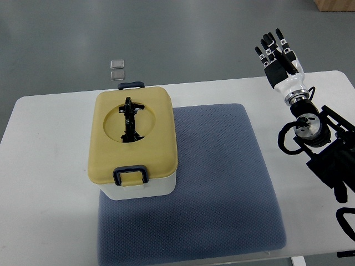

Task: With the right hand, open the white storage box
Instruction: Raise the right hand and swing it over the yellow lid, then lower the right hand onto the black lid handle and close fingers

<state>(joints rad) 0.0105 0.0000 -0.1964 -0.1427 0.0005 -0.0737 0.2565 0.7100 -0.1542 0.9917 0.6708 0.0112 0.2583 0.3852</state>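
Observation:
A white storage box (145,187) with a tan yellow lid (105,149) stands on the left part of a blue-grey mat (222,183). The lid carries a black folding handle (130,119) in a round recess, and dark clasps at its near edge (130,175) and far edge (133,85). The lid sits flat on the box. My right hand (277,52) is raised over the table's far right corner, well to the right of the box, fingers spread and holding nothing. The left arm does not show.
The white table (44,183) carries the mat. Two small clear squares (117,69) lie on the grey floor beyond the table's far edge. My right forearm with black cabling (327,149) runs along the right edge.

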